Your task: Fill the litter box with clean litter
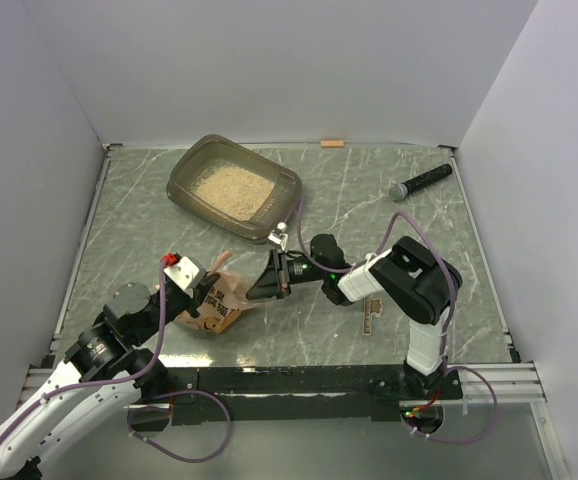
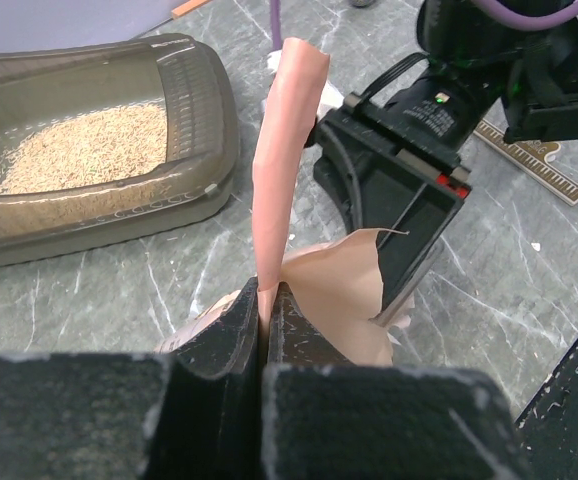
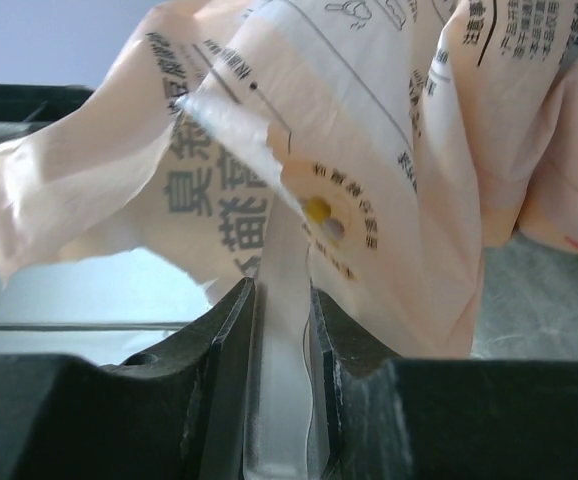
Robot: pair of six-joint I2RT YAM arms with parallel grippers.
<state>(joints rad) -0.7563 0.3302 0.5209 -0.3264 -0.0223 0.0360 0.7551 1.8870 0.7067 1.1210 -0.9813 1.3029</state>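
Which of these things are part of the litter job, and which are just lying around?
Job: grey-brown translucent plastic tray; beige litter granules in it; crinkly orange-pink plastic pouch.
Lying about: black microphone-like stick; tan ruler-like strip; small orange tab.

Dark Chinese characters, large and small, printed across orange-pink litter pouch (image 3: 369,150); too creased to read surely.

Bright, even overhead light w/ soft shadows; top view sharp, left gripper (image 2: 265,300) soft-focus in wrist cam.
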